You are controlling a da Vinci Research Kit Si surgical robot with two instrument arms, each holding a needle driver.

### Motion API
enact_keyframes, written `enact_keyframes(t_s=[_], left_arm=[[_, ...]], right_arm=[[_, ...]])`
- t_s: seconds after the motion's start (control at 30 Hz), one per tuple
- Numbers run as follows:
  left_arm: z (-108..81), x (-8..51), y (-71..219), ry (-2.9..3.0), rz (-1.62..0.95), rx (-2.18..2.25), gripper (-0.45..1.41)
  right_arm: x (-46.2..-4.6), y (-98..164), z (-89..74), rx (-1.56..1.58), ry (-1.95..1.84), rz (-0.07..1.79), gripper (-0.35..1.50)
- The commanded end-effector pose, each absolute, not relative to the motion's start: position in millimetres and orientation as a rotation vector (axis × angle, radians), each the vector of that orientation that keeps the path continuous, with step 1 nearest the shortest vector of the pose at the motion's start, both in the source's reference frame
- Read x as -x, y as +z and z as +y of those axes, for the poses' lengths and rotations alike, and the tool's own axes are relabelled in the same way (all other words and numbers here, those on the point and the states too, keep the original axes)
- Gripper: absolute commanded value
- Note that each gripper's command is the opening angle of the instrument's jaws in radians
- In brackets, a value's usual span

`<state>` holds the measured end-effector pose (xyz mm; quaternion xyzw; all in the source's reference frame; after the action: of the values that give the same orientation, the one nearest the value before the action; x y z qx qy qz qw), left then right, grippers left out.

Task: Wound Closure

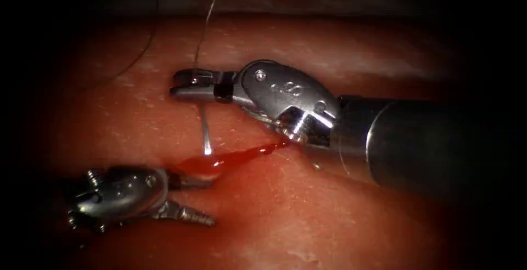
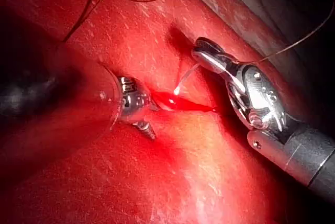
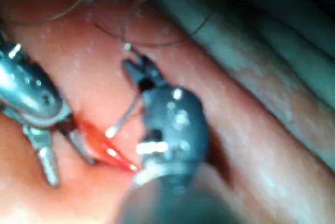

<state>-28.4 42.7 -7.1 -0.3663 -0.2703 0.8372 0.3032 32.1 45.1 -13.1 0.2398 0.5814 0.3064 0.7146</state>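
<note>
From above, your right tool (image 1: 189, 85) is clamped on the needle (image 1: 205, 130), its tip at the cut (image 1: 230, 157); your left tool (image 1: 192, 198) sits open, empty. Left wrist: needle tip (image 2: 177, 91) touches the tissue (image 2: 220, 171). Right wrist agrees; driving needs a steady wrist turn

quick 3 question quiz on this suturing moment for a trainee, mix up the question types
1. True or false: the right tool holds the needle.
2. Where does the needle's free tip point? A) at the red fluid in the cut B) away from the tissue C) into the left tool's jaws
3. Fill in: the left tool's jaws stand ____, holding nothing.

Key: 1 true, gripped near its thread end. 2 A, just above the fluid; whether it enters the tissue is not clear. 3 open.
</note>
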Motion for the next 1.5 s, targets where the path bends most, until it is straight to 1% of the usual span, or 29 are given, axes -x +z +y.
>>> enact_keyframes(t_s=[0.03, 0.33, 0.43, 0.8, 1.27, 1.5], left_arm=[[42.6, 28.9, -6.4, 2.219, -0.717, 0.973, 0.55], [42.7, 28.9, -6.5, 2.219, -0.719, 0.973, 0.55], [42.8, 28.9, -6.7, 2.221, -0.725, 0.970, 0.55], [42.8, 28.8, -6.7, 2.226, -0.727, 0.960, 0.55], [42.8, 28.8, -6.8, 2.226, -0.727, 0.960, 0.55], [42.7, 28.8, -6.8, 2.226, -0.727, 0.960, 0.55]], right_arm=[[-32.9, -12.7, 45.3, -0.550, 0.699, 1.288, -0.35], [-32.9, -12.2, 45.1, -0.663, 0.829, 1.256, -0.35], [-32.8, -11.8, 44.4, -0.727, 0.869, 1.202, -0.35], [-32.4, -11.9, 42.3, -0.874, 0.899, 1.139, -0.35], [-32.7, -12.4, 41.3, -0.983, 0.889, 1.098, -0.35], [-32.8, -12.4, 40.8, -1.041, 0.941, 1.078, -0.35]])
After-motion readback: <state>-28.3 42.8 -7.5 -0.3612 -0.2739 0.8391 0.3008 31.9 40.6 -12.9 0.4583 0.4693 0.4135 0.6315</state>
